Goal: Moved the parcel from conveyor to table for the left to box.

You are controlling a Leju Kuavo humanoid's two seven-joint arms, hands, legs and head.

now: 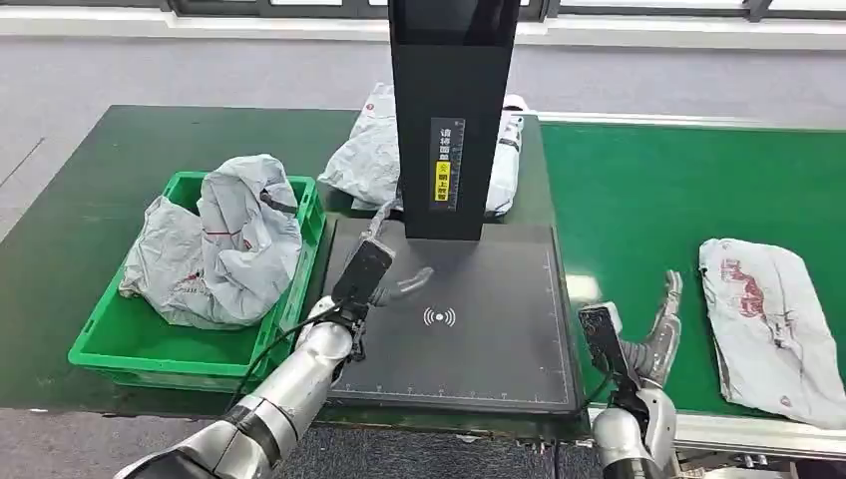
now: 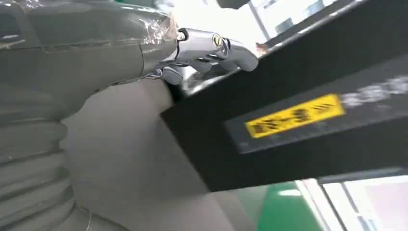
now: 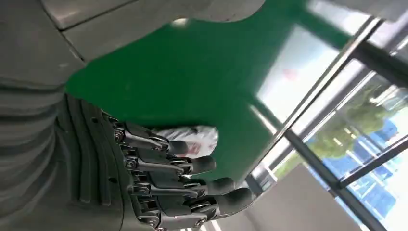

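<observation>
The parcel (image 1: 770,324) lies flat on the green conveyor (image 1: 638,190) at right of the frame. Just left of it the right hand (image 1: 658,329) holds nothing, fingers (image 3: 192,166) apart. At lower centre, over the dark scanner plate (image 1: 479,339), the left hand (image 1: 384,284) is likewise spread and empty

Head view: high, looking forward and down over the dark scan pad (image 1: 479,319), black post (image 1: 451,110) and green conveyor (image 1: 638,200).
Left wrist view: turned, close behind the left hand (image 2: 207,50), facing the black post (image 2: 308,115) from very near.
Right wrist view: turned, close behind the right hand (image 3: 163,183), facing across the conveyor (image 3: 192,86) toward windows.
Shared: post, conveyor.
</observation>
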